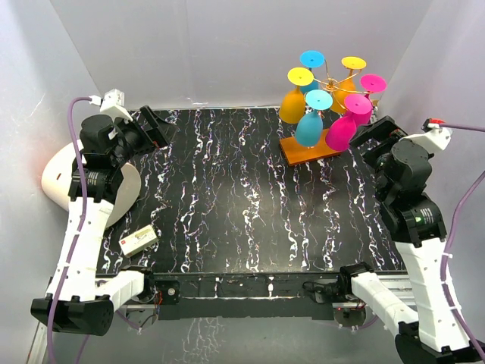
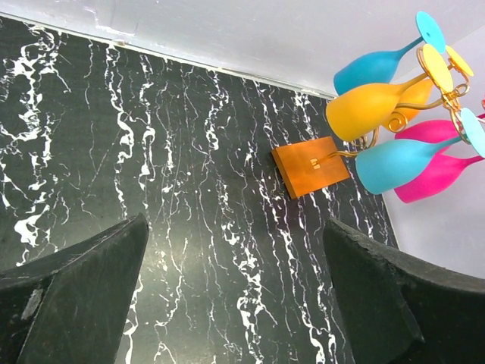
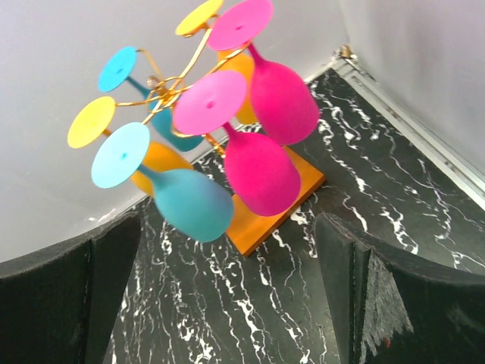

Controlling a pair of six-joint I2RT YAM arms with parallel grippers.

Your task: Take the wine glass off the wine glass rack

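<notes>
The wine glass rack (image 1: 331, 82) is a gold wire stand on an orange base (image 1: 299, 149) at the table's back right. Several glasses hang upside down from it: two blue (image 1: 310, 125), two yellow (image 1: 292, 102) and two pink (image 1: 343, 127). My right gripper (image 1: 373, 135) is open and empty, just right of the nearest pink glass (image 3: 260, 176), apart from it. The rack's base also shows in the right wrist view (image 3: 261, 224). My left gripper (image 1: 155, 127) is open and empty at the back left, far from the rack (image 2: 394, 114).
A small white box (image 1: 138, 240) lies near the table's front left edge. A white rounded object (image 1: 61, 178) sits off the table's left side. White walls close in the back and sides.
</notes>
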